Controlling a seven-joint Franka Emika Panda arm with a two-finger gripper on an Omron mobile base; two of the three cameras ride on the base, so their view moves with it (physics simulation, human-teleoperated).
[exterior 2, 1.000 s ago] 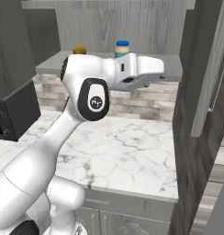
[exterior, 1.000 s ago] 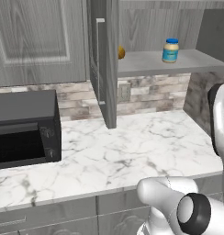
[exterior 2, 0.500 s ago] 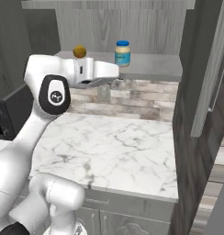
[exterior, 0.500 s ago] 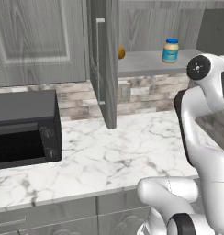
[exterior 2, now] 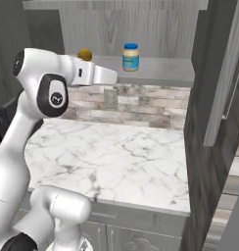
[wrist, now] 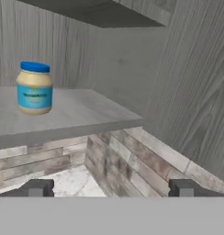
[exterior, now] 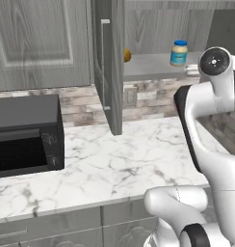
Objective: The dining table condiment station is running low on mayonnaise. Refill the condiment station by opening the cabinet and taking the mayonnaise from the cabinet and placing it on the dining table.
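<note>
The robot arm [exterior: 211, 144] is glossy white with thick rounded links. At each joint there is a dark grey ring and a round dark cap [exterior 2: 53, 95] with a small white mark in its middle. The tool [wrist: 111, 188] has two small, square, dark grey fingertips [wrist: 38, 187].

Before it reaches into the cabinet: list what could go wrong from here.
1. The jar sits off to one side of the open gripper; a straight reach would likely miss or topple it.
2. The orange item stands close by on the shelf; the arm may nudge it.
3. The open door narrows the approach.
</note>
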